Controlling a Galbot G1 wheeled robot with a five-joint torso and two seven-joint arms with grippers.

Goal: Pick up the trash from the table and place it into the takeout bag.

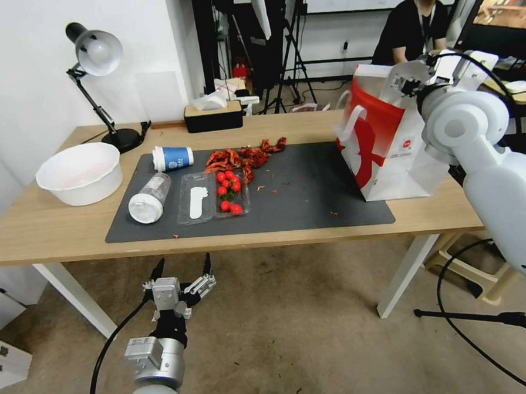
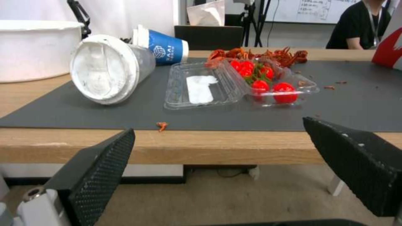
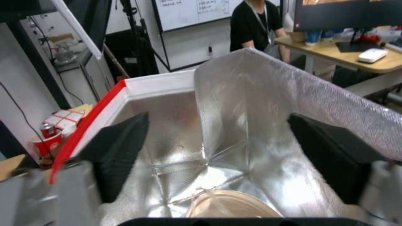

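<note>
On the table (image 1: 53,234) a blue-white paper cup (image 1: 173,158) (image 2: 165,47) and a clear plastic bottle (image 1: 149,197) (image 2: 111,67) with a white lid lie on their sides on the grey mat. Beside them are an open clear tray of cherry tomatoes (image 1: 212,197) (image 2: 234,84) and red shell scraps (image 1: 246,155). My left gripper (image 1: 183,263) (image 2: 218,127) is open just in front of the table's front edge, facing them. The takeout bag (image 1: 384,149) (image 3: 167,84) stands at the right. My right gripper (image 1: 412,80) (image 3: 215,121) is open over its mouth; a beige bowl (image 3: 232,207) lies inside.
A large white bowl (image 1: 80,173) sits at the table's left end, with a desk lamp (image 1: 97,53) behind it and a black tissue box (image 1: 213,116) at the back edge. Cables and a stand foot (image 1: 487,317) lie on the floor at the right.
</note>
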